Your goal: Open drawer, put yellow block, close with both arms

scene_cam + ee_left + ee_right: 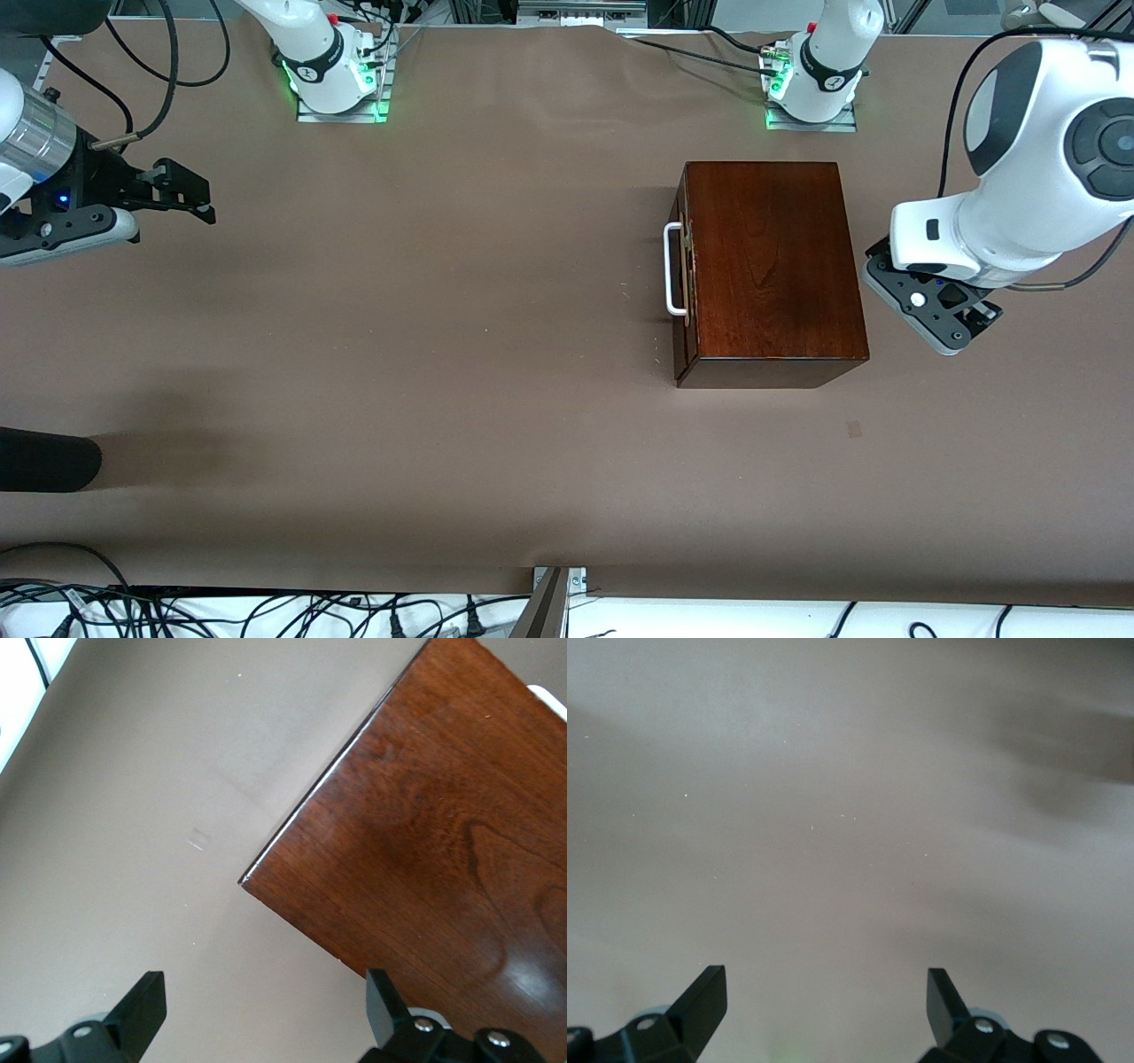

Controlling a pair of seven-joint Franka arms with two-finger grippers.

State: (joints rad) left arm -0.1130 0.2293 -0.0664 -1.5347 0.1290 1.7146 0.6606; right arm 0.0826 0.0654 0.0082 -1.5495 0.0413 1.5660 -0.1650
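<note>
The dark reddish-brown wooden box (775,266) stands on the table toward the left arm's end. Its drawer is slid in, and the white bar handle (675,268) faces the right arm's end. The yellow block is out of view. My left gripper (952,310) hangs open and empty beside the box, on the side away from the handle. The left wrist view shows its jaws wide apart (266,997) over bare table at a corner of the box (443,824). My right gripper (182,190) is open and empty over the table's right-arm end, and the right wrist view shows only bare table between its jaws (827,992).
Brown table cover (399,354). A black rounded object (44,459) pokes in at the right arm's end, nearer the front camera. Cables (266,611) and a metal bracket (554,598) lie along the near edge. The arm bases (341,80) (811,84) stand at the far edge.
</note>
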